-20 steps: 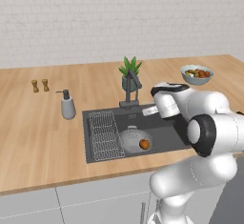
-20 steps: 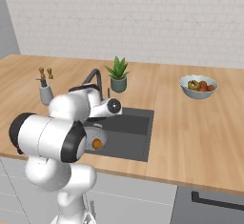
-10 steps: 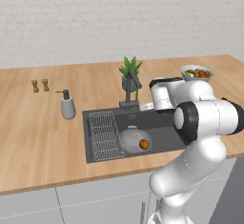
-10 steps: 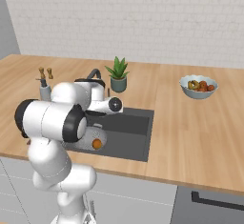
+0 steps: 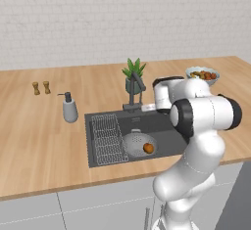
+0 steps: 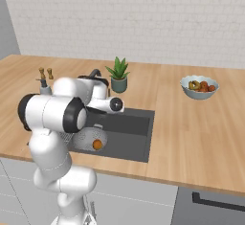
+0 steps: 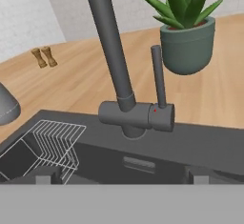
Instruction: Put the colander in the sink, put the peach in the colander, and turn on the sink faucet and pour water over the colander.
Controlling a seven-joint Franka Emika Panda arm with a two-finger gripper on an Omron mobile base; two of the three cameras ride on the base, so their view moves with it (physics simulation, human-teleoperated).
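**Tool facing the tap, fingers spread**

The tool (image 7: 121, 176), fingers apart and empty, looks at the tap (image 7: 127, 99) behind the sink (image 5: 169, 138). The wooden worktop (image 5: 34, 136) meets a white brick wall (image 5: 98, 23). Peach (image 5: 148, 148) sits in the colander (image 5: 135, 143). Nearby: potted plant (image 7: 188, 35), wire rack (image 5: 108, 138), soap bottle (image 5: 69, 108), fruit bowl (image 5: 202, 74).

A potted plant (image 5: 133, 78), soap dispenser (image 5: 69, 109), two small shakers (image 5: 41, 87) and fruit bowl (image 5: 202, 74) sit on the counter (image 5: 39, 141).
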